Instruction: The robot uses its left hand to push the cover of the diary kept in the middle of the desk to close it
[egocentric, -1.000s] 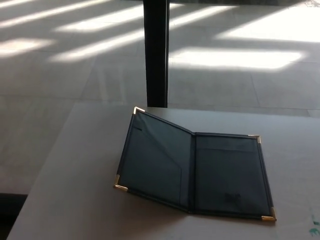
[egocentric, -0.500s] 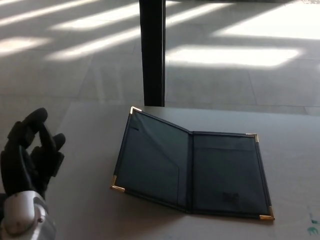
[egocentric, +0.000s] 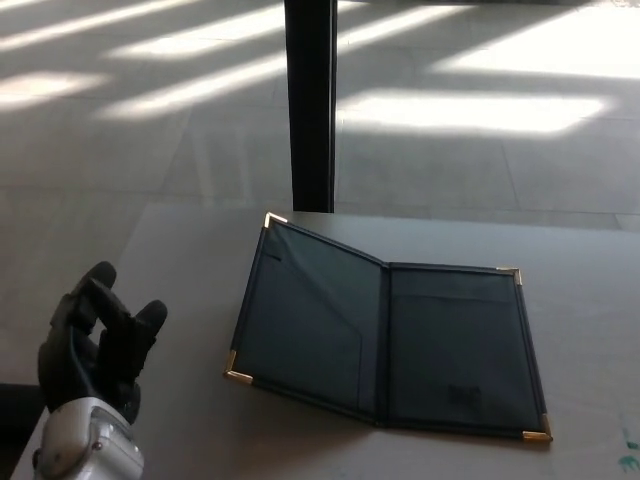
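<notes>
A dark diary (egocentric: 385, 340) with gold corner caps lies open in the middle of the desk (egocentric: 170, 300). Its right half lies flat; its left cover (egocentric: 305, 320) is tilted up off the desk. My left hand (egocentric: 100, 345) is at the lower left, over the desk's left edge, fingers apart and holding nothing. It is well left of the raised cover and not touching it. My right hand does not show.
A black post (egocentric: 311, 105) stands just behind the desk's far edge, close to the diary's top left corner. Sunlit floor lies beyond. A small green mark (egocentric: 628, 460) is at the desk's right edge.
My left hand came into view at the lower left and has since moved right and lower, closer to the diary. The diary has not changed; the camera shifted slightly.
</notes>
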